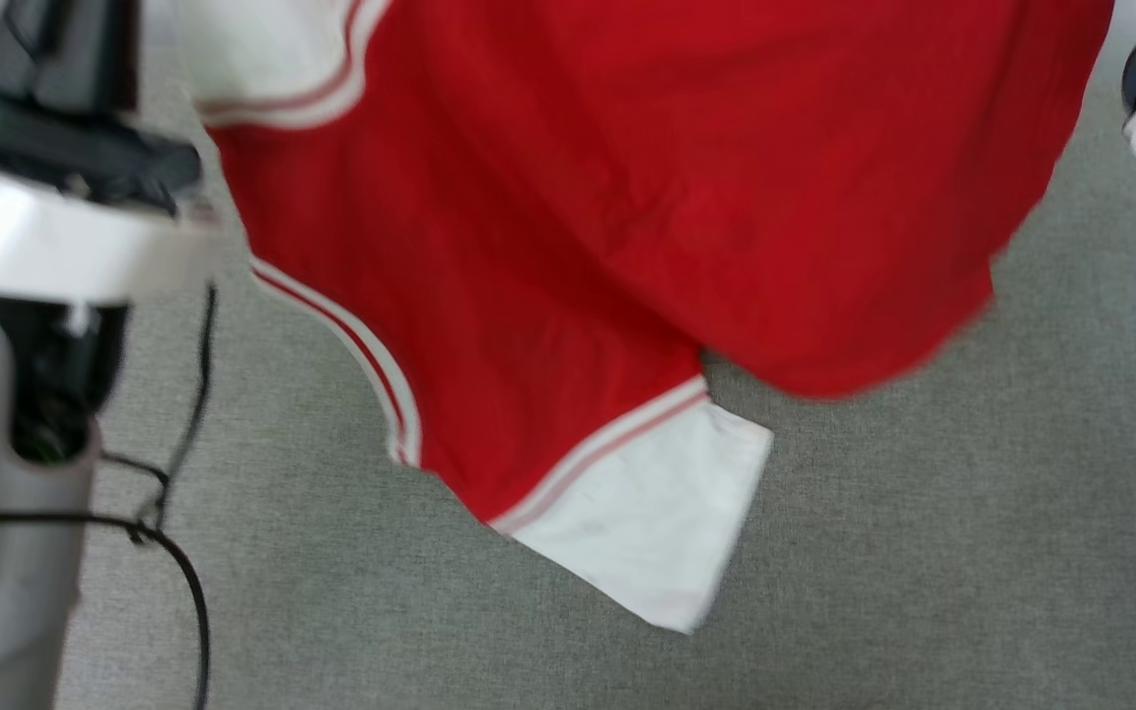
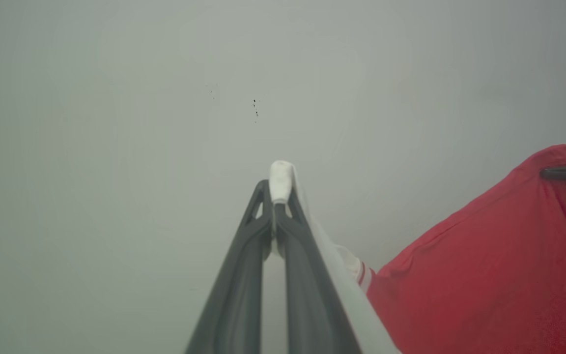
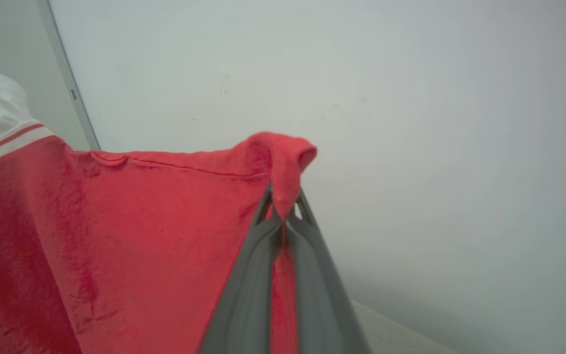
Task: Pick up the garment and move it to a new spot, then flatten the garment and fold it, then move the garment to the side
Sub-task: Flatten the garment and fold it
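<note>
The left gripper (image 2: 277, 189) clamps the garment (image 1: 627, 197) by its white cloth and the right gripper (image 3: 284, 194) by its red edge, above the table (image 1: 923, 552).

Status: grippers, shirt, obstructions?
Left gripper shut on white sleeve of garment; right gripper shut on its red edge. It hangs stretched between them over grey surface. Black cable lower left, clear of cloth.

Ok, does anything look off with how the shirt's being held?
It's askew: the left gripper pinches a white sleeve tip, the right gripper a red edge, so the garment hangs lopsided, one sleeve dangling.
</note>
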You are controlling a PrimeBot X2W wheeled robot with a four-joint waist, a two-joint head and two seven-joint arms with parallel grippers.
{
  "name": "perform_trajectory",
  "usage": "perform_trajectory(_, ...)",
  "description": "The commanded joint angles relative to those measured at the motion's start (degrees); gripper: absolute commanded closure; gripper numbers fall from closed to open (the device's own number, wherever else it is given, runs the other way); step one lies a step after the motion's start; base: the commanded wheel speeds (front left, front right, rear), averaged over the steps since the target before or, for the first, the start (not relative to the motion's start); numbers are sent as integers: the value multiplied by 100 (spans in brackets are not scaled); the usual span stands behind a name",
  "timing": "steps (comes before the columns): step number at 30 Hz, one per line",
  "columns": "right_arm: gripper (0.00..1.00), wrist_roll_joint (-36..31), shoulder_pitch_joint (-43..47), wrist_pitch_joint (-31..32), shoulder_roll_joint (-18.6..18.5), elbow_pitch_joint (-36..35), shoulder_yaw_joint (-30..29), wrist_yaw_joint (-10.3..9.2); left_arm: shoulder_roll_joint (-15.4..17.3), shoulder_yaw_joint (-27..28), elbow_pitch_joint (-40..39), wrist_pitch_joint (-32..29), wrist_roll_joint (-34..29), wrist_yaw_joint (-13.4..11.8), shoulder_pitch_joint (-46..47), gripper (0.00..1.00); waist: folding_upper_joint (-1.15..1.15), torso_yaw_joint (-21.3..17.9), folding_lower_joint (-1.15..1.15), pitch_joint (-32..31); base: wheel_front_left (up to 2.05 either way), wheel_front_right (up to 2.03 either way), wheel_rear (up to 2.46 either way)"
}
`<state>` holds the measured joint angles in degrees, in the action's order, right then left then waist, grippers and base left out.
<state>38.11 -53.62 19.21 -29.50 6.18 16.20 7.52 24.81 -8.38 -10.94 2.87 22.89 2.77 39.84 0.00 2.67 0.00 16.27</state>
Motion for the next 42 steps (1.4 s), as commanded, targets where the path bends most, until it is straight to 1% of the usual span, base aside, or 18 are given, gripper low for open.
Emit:
perform_trajectory(1, 100, -33, -101, 4, 50, -15, -17, -6, 41, 34, 5, -13, -8, 21, 146, 100, 0, -36, 0, 130, 0, 0, 0)
perform_trajectory(4, 100, -145, -476, 44, 196, -11, -157, -6, 20, 17, 155, -130, 117, 107, 765, 100, 0, -45, 0, 373, 0, 0, 0)
perform_trajectory(8, 100, -333, -1097, 47, 356, 144, -312, -6, 98, -6, 497, -229, 166, 225, 1744, 100, 0, -55, 0, 745, 0, 0, 0)
perform_trajectory(12, 100, -540, -1824, 28, 430, 431, -399, -6, 213, -105, 972, -307, 156, 325, 2737, 100, 0, -48, 0, 1108, 0, 0, 0)
perform_trajectory(15, 100, -772, -2419, -36, 435, 740, -438, -6, 280, -199, 1372, -298, 124, 371, 3490, 100, 0, -29, 0, 1328, 0, 0, 0)
perform_trajectory(19, 100, -1025, -3232, -131, 433, 1238, -394, -6, 234, -418, 1863, -237, 87, 421, 4457, 100, 0, 23, 0, 1540, 0, 0, 0)
perform_trajectory(22, 100, -1174, -3878, -236, 427, 1604, -332, -6, 267, -525, 2219, -196, 48, 438, 5151, 100, 0, 47, 0, 1700, 0, 0, 0)
perform_trajectory(27, 100, -1364, -4766, -566, 486, 2207, -147, -6, 259, -746, 2725, -50, 3, 448, 6012, 100, 0, 83, 0, 1877, 0, 0, 0)
perform_trajectory(30, 100, -1357, -5113, -745, 504, 2543, -5, -6, 281, -809, 2980, 68, 33, 455, 6287, 100, 0, 119, 0, 1948, 0, 0, 0)
perform_trajectory(34, 100, -1285, -5257, -930, 482, 2893, 240, -6, 291, -906, 3308, 248, 110, 460, 6269, 100, 0, 156, 0, 2055, 0, 0, 0)
perform_trajectory(37, 100, -1191, -5168, -1024, 449, 3082, 475, -6, 309, -1002, 3500, 400, 160, 460, 6010, 100, 0, 174, 0, 2128, 0, 0, 0)
perform_trajectory(42, 100, -947, -4655, -1250, 383, 3283, 975, -6, 263, -1085, 3723, 721, 368, 462, 5394, 100, 0, 191, 0, 2137, 0, 0, 0)
